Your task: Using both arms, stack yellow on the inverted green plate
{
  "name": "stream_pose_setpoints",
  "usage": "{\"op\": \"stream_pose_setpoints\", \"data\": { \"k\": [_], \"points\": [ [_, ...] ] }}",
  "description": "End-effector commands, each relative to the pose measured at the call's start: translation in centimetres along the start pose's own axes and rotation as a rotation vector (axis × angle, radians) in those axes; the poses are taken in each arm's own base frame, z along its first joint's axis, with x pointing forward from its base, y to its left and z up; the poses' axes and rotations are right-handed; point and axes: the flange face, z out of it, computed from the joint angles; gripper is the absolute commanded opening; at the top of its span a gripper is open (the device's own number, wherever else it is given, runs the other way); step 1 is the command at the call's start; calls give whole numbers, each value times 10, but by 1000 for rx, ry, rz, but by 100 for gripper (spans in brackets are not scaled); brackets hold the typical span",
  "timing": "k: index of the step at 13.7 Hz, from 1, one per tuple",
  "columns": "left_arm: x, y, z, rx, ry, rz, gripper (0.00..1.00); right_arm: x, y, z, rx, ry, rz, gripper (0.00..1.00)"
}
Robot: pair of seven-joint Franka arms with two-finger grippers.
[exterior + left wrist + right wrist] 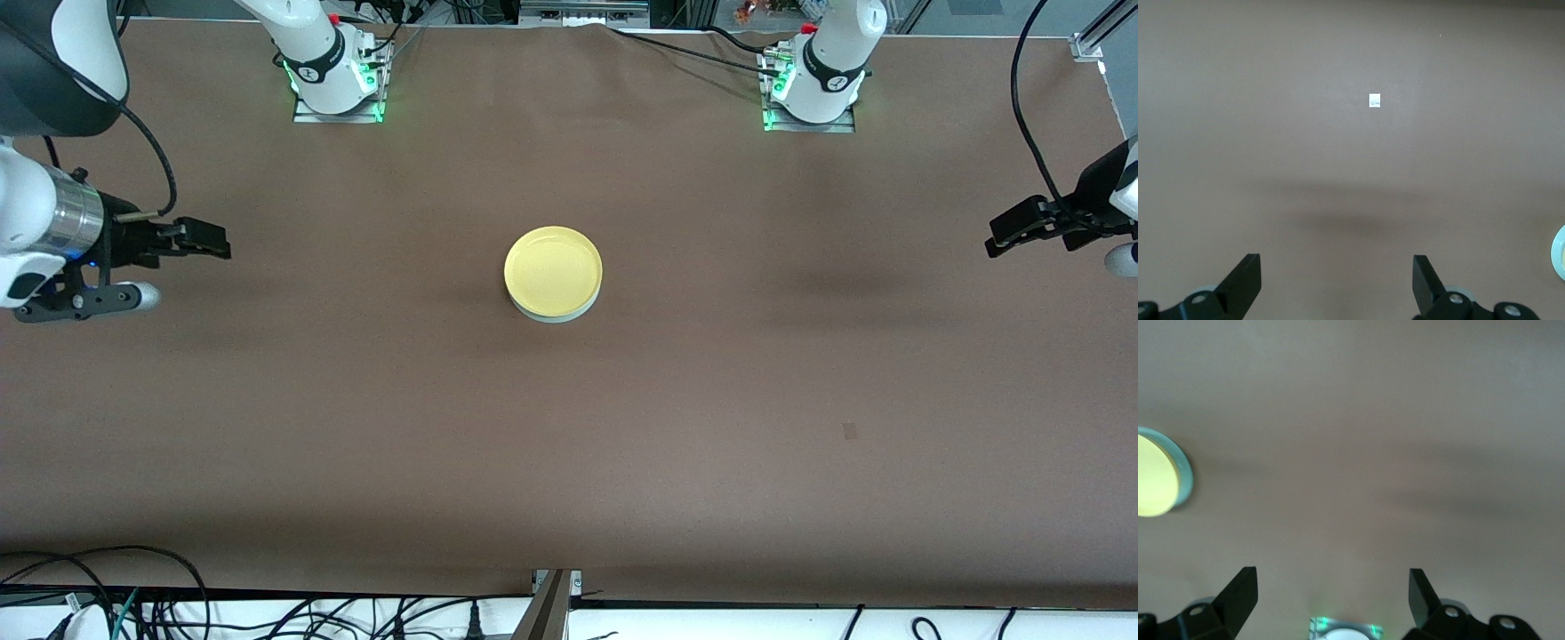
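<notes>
The yellow plate (553,269) lies rim up on top of the pale green plate (558,316) in the middle of the table; only the green plate's lower edge shows under it. My right gripper (218,243) hangs open and empty over the right arm's end of the table, well apart from the stack. My left gripper (996,240) hangs open and empty over the left arm's end. The right wrist view shows its open gripper (1331,593), the yellow plate (1150,477) and the green rim (1185,470). The left wrist view shows its open gripper (1336,277) and a sliver of the stack (1559,252).
The brown table cloth (569,444) covers the whole table. Both arm bases (333,71) (813,84) stand along the edge farthest from the front camera. A small square mark (1374,100) lies on the cloth toward the left arm's end. Cables hang along the near edge.
</notes>
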Motion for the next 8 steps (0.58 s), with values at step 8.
{"op": "stream_pose_setpoints", "data": {
  "k": [8],
  "points": [
    [3, -10, -13, -12, 14, -10, 100, -85, 33, -87, -16, 129, 57, 100]
  ]
}}
